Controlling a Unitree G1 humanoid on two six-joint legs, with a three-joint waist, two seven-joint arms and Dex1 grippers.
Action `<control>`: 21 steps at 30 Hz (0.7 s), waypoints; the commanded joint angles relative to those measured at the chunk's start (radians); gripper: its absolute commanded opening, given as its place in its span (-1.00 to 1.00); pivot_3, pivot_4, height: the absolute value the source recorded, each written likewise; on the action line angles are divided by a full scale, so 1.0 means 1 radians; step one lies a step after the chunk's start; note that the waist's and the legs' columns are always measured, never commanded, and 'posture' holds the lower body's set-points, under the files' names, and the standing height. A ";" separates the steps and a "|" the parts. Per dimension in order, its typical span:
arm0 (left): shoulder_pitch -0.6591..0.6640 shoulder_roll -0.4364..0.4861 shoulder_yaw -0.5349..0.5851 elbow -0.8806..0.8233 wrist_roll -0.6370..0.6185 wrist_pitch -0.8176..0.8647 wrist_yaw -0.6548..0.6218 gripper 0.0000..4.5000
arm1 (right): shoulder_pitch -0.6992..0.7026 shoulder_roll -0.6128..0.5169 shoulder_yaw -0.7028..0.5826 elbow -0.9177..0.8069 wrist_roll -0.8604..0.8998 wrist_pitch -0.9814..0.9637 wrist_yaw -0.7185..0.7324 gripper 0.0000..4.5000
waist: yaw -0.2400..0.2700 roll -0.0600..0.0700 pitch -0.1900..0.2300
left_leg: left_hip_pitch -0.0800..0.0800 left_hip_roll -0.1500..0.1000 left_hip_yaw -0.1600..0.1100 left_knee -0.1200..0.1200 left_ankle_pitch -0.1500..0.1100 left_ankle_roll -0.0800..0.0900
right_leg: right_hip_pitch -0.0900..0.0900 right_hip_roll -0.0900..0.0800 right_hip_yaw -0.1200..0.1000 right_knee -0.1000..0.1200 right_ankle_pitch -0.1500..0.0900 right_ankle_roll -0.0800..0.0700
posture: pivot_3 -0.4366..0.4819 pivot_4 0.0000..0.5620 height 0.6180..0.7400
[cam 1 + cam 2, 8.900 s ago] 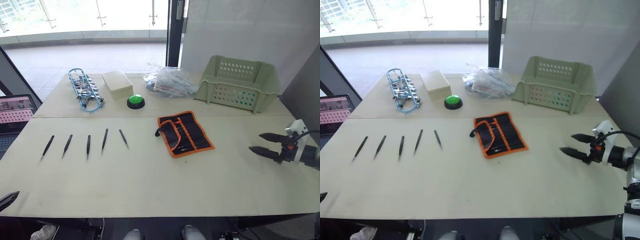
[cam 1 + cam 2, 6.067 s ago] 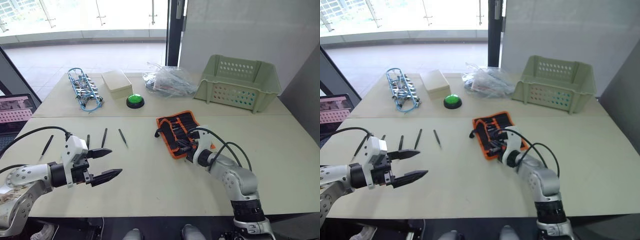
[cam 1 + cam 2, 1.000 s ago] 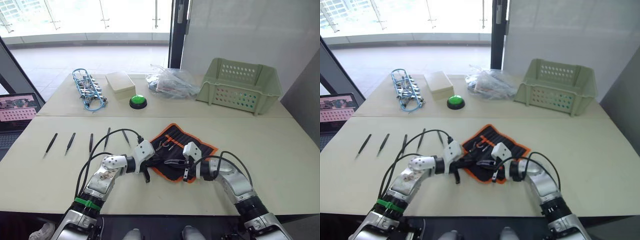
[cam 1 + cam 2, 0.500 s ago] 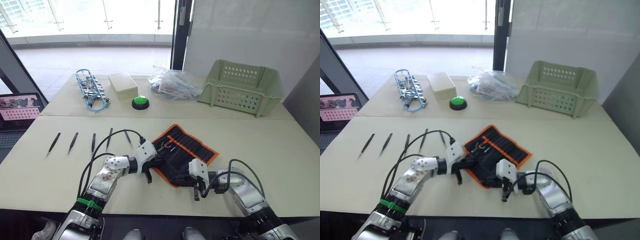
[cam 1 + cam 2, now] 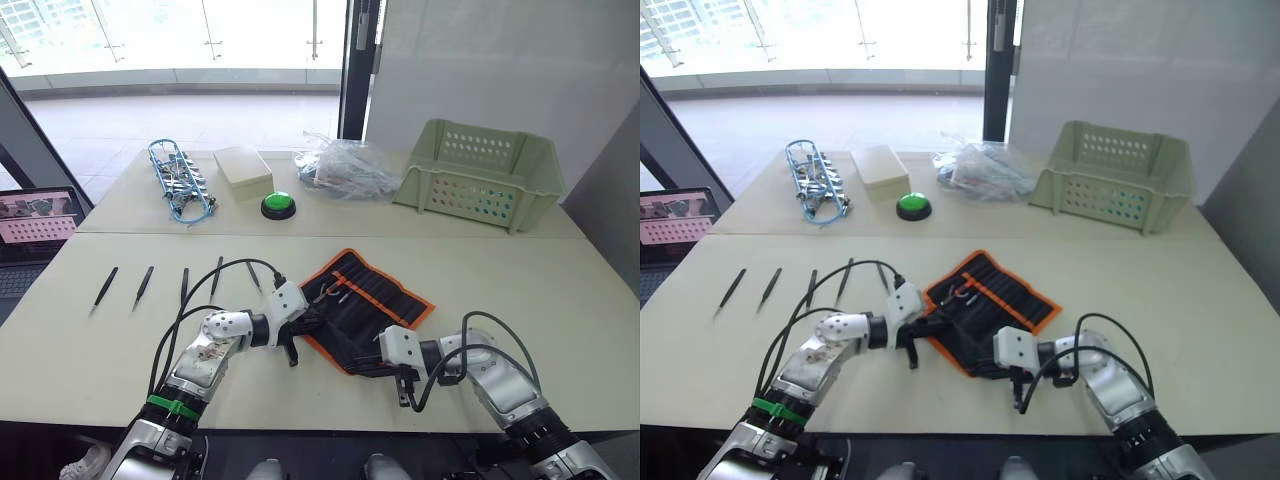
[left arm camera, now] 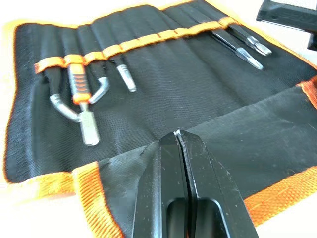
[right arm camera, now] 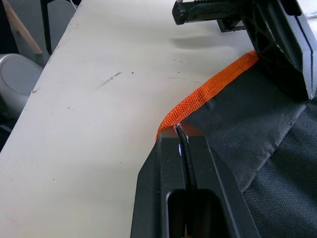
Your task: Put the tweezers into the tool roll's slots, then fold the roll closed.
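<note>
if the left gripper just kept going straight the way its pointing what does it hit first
Probably the tool roll itself: the left gripper, shut on the roll's near flap, points across the open inner face toward the metal tools in the slots. Depth is uncertain.

Since the first pictures, we see the tool roll (image 5: pixel 367 310) spread open across the table's near half, its slots showing as before. Our left gripper (image 6: pixel 178 136), once off the table's edge, now pinches the roll's near flap at its left side. Our right gripper (image 7: pixel 177 130), formerly open far to the right, now clamps the orange-edged near corner, pulled slightly nearer than half a second ago.
</note>
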 commanded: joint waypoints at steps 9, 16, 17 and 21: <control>0.050 -0.021 0.022 -0.175 -0.088 -0.009 -0.023 -0.99 | 0.031 0.013 0.089 0.062 -0.103 0.042 -0.024 -1.00 | -0.008 0.000 0.000 | 0.001 0.000 0.000 -0.001 0.000 0.000 | 0.000 0.000 0.000 0.000 0.000 0.000 | -0.05 -0.47 1.00; 0.091 -0.010 -0.027 -0.089 0.039 -0.084 0.055 -0.99 | 0.025 0.011 0.091 0.069 -0.122 0.064 -0.031 -1.00 | -0.014 0.000 0.000 | 0.002 0.001 0.000 -0.001 0.000 0.000 | 0.001 0.001 0.000 0.000 0.000 0.000 | -0.05 -0.47 1.00; 0.089 -0.011 -0.024 -0.076 0.046 -0.089 0.063 -0.99 | 0.024 0.010 0.092 0.070 -0.124 0.064 -0.031 -1.00 | -0.014 0.000 0.000 | 0.002 0.001 0.000 -0.001 0.000 0.000 | 0.002 0.001 0.000 -0.001 0.000 0.000 | -0.05 -0.47 1.00; 0.074 0.009 0.010 0.011 0.067 -0.124 0.092 -0.99 | 0.024 0.011 0.089 0.072 -0.120 0.071 -0.034 -1.00 | -0.015 -0.001 -0.001 | 0.004 0.001 0.000 -0.001 0.000 0.000 | 0.003 0.000 0.000 -0.001 0.000 0.000 | -0.05 -0.47 1.00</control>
